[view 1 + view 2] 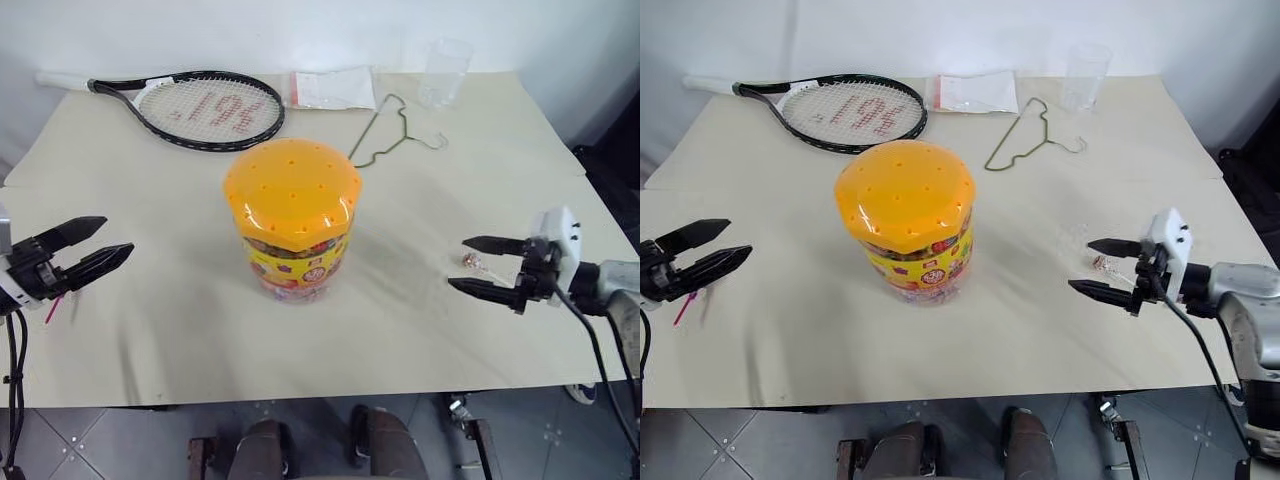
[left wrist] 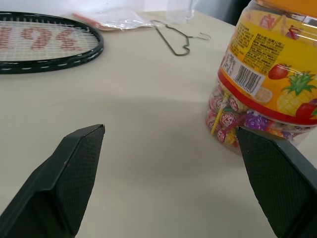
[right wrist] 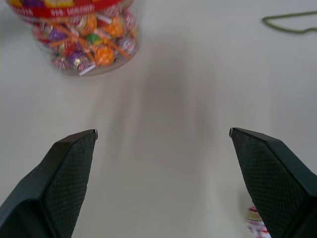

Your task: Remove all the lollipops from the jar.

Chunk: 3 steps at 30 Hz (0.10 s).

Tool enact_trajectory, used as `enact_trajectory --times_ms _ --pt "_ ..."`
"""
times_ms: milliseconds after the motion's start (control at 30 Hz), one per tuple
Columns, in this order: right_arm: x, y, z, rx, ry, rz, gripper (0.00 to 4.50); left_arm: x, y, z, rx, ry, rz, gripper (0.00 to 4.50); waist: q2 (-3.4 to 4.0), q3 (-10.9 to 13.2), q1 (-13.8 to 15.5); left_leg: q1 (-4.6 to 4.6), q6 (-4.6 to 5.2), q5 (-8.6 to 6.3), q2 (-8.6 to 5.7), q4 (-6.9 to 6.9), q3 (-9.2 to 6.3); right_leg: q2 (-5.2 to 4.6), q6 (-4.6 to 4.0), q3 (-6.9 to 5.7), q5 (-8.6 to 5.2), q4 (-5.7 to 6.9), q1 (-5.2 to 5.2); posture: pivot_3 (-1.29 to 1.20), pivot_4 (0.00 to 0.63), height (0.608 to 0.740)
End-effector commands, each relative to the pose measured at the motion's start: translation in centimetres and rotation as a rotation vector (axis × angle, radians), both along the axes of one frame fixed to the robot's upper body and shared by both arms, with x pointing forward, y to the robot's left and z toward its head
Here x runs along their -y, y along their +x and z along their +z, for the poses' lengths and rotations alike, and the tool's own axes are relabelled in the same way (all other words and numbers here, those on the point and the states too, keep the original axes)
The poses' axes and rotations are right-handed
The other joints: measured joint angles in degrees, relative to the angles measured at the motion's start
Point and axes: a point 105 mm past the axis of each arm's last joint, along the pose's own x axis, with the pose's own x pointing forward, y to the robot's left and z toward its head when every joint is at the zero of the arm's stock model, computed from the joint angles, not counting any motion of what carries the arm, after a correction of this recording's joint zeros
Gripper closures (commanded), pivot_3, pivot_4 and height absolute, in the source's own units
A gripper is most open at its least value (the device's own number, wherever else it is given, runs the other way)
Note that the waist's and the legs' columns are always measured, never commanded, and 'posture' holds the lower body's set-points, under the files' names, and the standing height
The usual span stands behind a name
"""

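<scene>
The jar is seen at the table's centre, lid on, lollipops inside. The left gripper at nine o'clock and the right gripper at three o'clock are spread wide, nothing held; one lollipop lies by the right fingers.

Jar: top cut off by frame edge in left wrist view; in right wrist view just the bottom band shows. Lollipops inside are a packed jumble, count not readable, label hides the upper ones. Loose lollipop at 3 o'clock from the jar, between the right gripper fingers in head view: too small to tell wrapper colour; contact unclear. Pink stick at 9 o'clock, mostly hidden behind left gripper; its candy end not visible. Racket string print unreadable. Plastic bag contents can't be made out.
</scene>
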Motion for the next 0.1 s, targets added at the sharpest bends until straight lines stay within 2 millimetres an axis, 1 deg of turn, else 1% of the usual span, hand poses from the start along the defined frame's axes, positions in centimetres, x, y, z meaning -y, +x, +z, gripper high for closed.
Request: enact_trajectory --times_ms 33,100 --pt "-0.58 0.15 0.91 0.078 0.027 -0.025 0.03 0.64 -0.97 0.45 0.06 0.007 -0.004 0.0 0.0 0.0 0.1 0.01 0.0 0.0 0.0 0.0 0.0 0.0 0.0 0.0 0.0 0.02 0.0 0.0 0.15 0.74" --pt "-1.14 0.14 0.79 0.105 0.048 -0.056 0.03 1.28 -1.24 0.39 0.1 0.002 -0.009 0.0 0.0 0.0 0.1 0.01 0.0 0.0 0.0 0.0 -0.01 0.01 -0.01 0.0 0.0 0.02 0.0 0.0 0.15 0.74"
